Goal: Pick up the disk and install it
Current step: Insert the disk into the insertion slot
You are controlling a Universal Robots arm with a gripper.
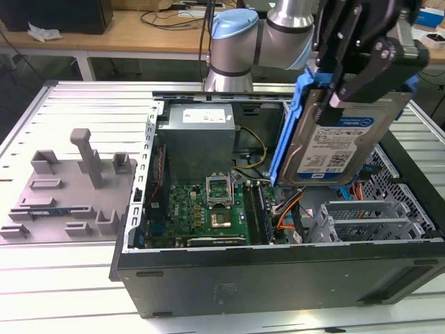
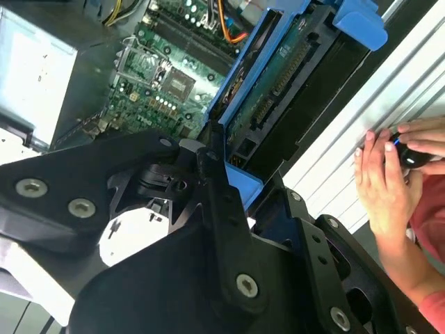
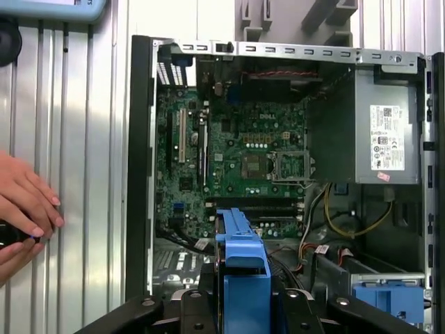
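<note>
Nearest in the exterior view, at 6 o'clock, is the black outer wall of the open computer case (image 1: 278, 278), which lies on its side on a slatted metal table (image 1: 69, 299). Inside it, toward the centre, the green motherboard (image 1: 208, 209) lies flat. Orange cables (image 1: 288, 212) and grey metal brackets (image 1: 361, 216) sit at 4 o'clock.

Above that side of the case, at 2 o'clock, hangs the disk (image 1: 341, 142). It is a flat silver slab with a white-and-blue label facing the camera and a bright blue plastic frame along its edges. It stands nearly on end and slightly tilted. Its long axis runs from 1 o'clock down to 7 o'clock, so the lower end points into the case, above the cables. The black gripper (image 1: 338, 94) is clamped on its upper end, pinching the slab between its fingers.

In the second wrist view the disk's (image 2: 278, 83) other face shows a green circuit board inside the blue frame. In the first wrist view the frame (image 3: 243, 278) is seen edge-on over the case interior.

At 9 o'clock in the exterior view, a grey fixture plate (image 1: 69, 188) with upright blocks lies on the table. Farther back, the grey power supply (image 1: 198, 136) fills the case's far corner. Behind it, at 12 o'clock, rises the robot arm (image 1: 236, 42), with a wooden bench (image 1: 132, 31) beyond.

In both wrist views, a person's hands (image 2: 389, 174) rest on the table beside the case, cupped around 1 small dark object.
</note>
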